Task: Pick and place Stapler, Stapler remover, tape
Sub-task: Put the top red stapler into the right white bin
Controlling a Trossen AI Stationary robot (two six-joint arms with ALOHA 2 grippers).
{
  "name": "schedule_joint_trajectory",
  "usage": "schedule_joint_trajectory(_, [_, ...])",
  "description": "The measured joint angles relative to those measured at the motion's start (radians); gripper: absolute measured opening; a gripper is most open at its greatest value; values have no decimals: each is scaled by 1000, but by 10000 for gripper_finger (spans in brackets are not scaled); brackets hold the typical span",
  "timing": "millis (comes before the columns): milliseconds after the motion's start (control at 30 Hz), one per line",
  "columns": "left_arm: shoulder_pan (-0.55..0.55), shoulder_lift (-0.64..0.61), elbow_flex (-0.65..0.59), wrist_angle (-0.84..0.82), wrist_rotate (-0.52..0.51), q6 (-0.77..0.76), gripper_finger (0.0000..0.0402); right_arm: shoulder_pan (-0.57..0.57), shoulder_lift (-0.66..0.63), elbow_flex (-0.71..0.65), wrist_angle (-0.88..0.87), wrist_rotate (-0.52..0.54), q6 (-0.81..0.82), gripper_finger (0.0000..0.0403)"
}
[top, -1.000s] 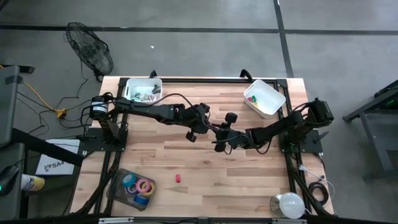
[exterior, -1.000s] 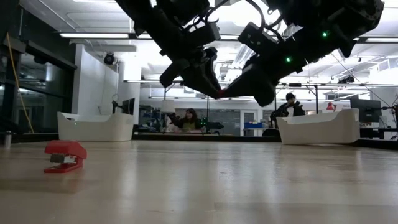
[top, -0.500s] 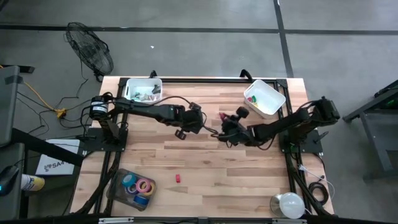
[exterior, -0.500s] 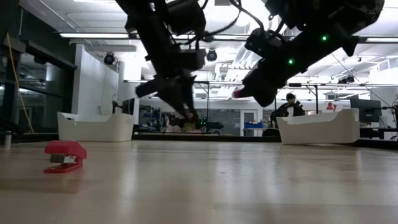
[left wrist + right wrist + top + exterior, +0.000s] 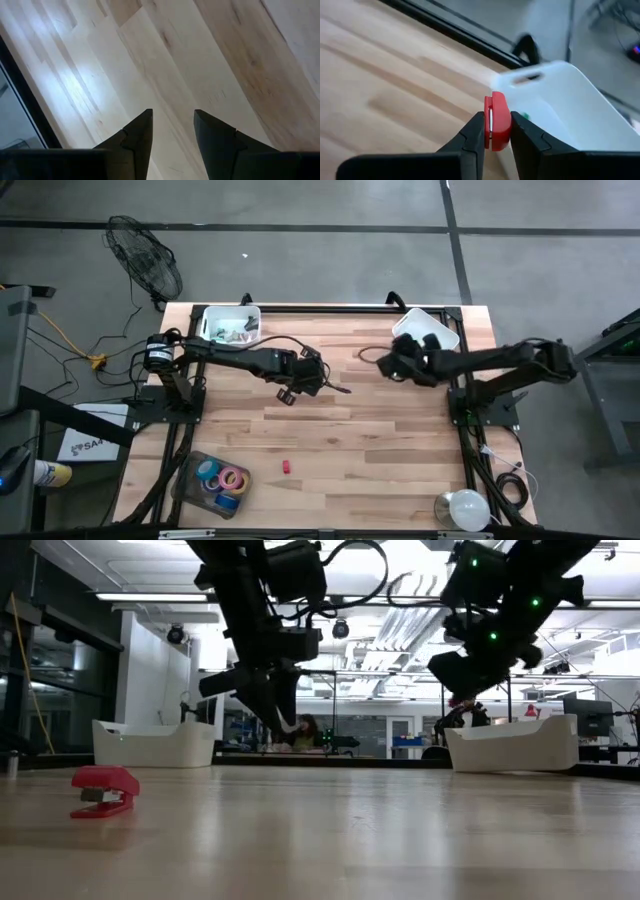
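Note:
My right gripper (image 5: pixel 495 131) is shut on a small red object (image 5: pixel 496 120) with a pale strip on one side. It hovers above the table beside the white bin (image 5: pixel 447 332) at the far right, and the low view shows it high up (image 5: pixel 462 692). My left gripper (image 5: pixel 172 120) hangs open over bare wood at mid-table (image 5: pixel 318 383), fingers slanting down, nothing between them. A red stapler (image 5: pixel 104 790) rests on its base near the table's front (image 5: pixel 285 467). Several tape rolls (image 5: pixel 230 479) lie in a clear container at the near left. My right gripper pinches the red object's lower part (image 5: pixel 495 137) between its two fingers, one on each flat side. Its rounded upper end (image 5: pixel 497 100) sticks out past the fingertips. It is lifted clear of the table, and the fingers slant toward the far edge.
A second white bin (image 5: pixel 232 323) holding small items stands at the far left. The black frame rail (image 5: pixel 450 25) runs along the far edge beside the right bin. Open wood lies between the arms and the near edge.
The two grippers were close together over mid-table a second ago and have since parted. My right gripper has carried the red object toward the far right, up to the white bin, rolling as it went. My left gripper has drawn back leftward and tipped downward.

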Motion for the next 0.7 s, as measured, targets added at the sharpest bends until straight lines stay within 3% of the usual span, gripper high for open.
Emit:
schedule_joint_trajectory(367, [0, 0, 0, 10, 1, -14, 140, -225, -14, 0, -171, -171, 65, 65])
schedule_joint_trajectory(700, [0, 0, 0, -87, 7, -37, 140, -308, 1, 0, -223, -188, 66, 70])
